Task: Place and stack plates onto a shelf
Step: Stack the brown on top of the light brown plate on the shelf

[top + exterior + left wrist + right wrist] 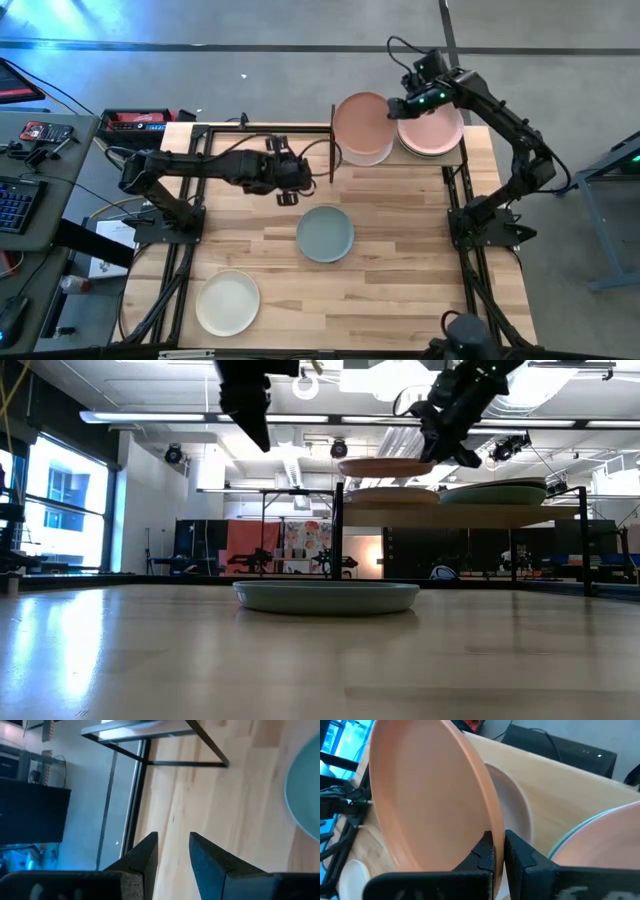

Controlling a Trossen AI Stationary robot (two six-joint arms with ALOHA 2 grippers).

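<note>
Now right tool (394, 108) pinches peach plate (362, 122) rim above shelf (450, 515).

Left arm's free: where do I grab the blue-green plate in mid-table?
Take the blue-green plate by its raised rim, on the edge nearest the left tool. It lies flat and shallow with nothing touching it, so probably come down from above, one finger inside the rim, one outside.

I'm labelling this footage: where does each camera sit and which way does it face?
High: overhead, straight down; both arms, round peach plate.
Low: tabletop level, facing the room; arms overhead, round blue-green plate.
Left wrist: past the open left hand, wooden tabletop.
Right wrist: right hand pinching the peach plate.
High and low share the blue-green plate.
</note>
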